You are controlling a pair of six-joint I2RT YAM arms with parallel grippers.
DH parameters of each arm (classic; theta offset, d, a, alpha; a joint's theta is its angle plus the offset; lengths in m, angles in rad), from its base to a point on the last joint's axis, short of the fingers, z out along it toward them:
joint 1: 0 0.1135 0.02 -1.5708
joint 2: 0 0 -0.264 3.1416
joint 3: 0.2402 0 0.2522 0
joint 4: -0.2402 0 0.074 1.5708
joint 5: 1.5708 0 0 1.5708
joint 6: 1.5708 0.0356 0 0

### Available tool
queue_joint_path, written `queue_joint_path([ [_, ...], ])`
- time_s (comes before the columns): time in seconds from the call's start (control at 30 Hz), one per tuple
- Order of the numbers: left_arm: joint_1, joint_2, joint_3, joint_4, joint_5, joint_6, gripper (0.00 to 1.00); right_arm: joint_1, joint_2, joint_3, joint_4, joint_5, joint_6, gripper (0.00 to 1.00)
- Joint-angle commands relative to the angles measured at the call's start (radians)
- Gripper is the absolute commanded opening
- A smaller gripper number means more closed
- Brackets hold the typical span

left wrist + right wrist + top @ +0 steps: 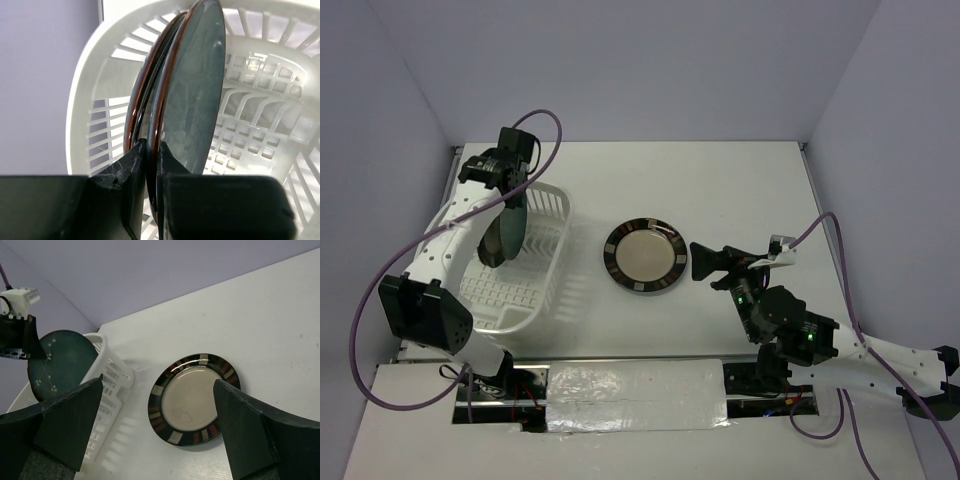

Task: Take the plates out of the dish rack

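Surface [720, 180]: white, bare ahead of and between both tools except for the beige plate.

Dish rack [510, 290]: white basket directly under the left tool, its slotted walls and upright dividers wrapping round beyond the fingertips.

Beige plate with black rim [643, 257]: lies flat on the surface, apart from the rack and just ahead of the right tool's fingertips. Counts as unloaded.

Teal plate [505, 235]: stands on edge over the rack and hangs down from the left tool. I cannot tell whether its lower edge is off the rack floor.

Left tool [517, 196]: clenched on the teal plate, fingers [131, 165] nipping the rim one on each face. It is a thin bite near the edge.

Right tool [702, 262]: released, jaws wide, holding nothing and touching nothing.

Step in hand, as I judge it: lifting the teal plate out.
- Go straight up along the plate's own plane until the lower rim is above the dividers and the wall on the tool's right.
- Only then travel sideways toward the bare surface, slowly, since the plate could pivot in so shallow a pinch.
- Set it down beside the beige plate, not on it.
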Motion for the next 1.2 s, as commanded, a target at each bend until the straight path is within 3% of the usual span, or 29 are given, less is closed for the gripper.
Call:
queue_joint_path([
  [0.0,-0.001,-0.067,0.098,0.029,-0.049,0.005,0.0,0.001,-0.008,0.014,0.037,0.003,-0.011,0.99],
  [0.3,-0.03,-0.083,0.128,-0.011,-0.035,-0.011,0.0,0.001,0.009,0.023,0.029,0.014,-0.007,0.99],
  [0.67,-0.105,-0.066,0.18,-0.034,-0.114,-0.047,0.0,0.001,0.005,0.02,0.032,0.012,-0.008,0.99],
  [0.97,-0.182,0.014,0.374,-0.188,-0.229,-0.102,0.0,0.001,0.006,0.019,0.039,0.014,-0.011,0.99],
  [1.17,-0.2,0.037,0.545,-0.275,-0.224,-0.114,0.0,0.001,0.025,0.022,0.049,0.012,-0.022,0.99],
])
